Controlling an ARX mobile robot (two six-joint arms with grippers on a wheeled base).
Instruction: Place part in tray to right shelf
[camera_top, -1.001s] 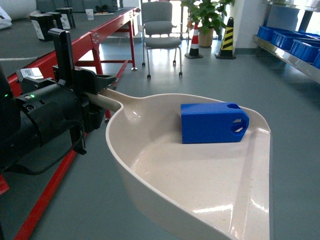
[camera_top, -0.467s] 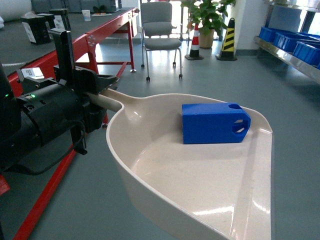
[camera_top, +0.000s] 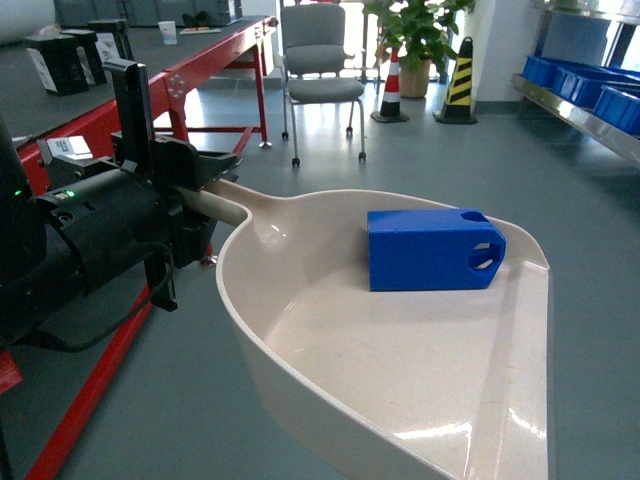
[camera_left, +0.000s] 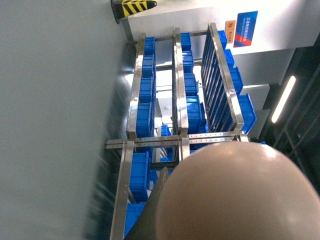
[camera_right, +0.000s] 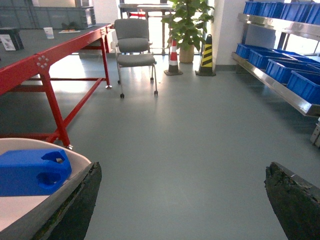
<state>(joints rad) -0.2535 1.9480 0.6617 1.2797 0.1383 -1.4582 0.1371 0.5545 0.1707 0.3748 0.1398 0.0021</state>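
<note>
While left gripper (camera_top: 190, 185) pinches the tray (camera_top: 330, 340) handle, part (camera_top: 435, 250) inside, right gripper (camera_right: 182, 200) spread, beside it.

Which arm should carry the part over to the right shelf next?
Left. Its gripper already clamps the tray handle, with the part inside. The right gripper is open and empty beside the tray.

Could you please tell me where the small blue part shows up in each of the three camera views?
Head: the part lies right of centre, inside the tray, near its far wall.
Left wrist: the part is not in view; only the tray's rounded underside fills the lower right.
Right wrist: the part sits at the lower left edge, in the tray.
Shared landmark: the right shelf with its blue crates appears in all three.
</note>
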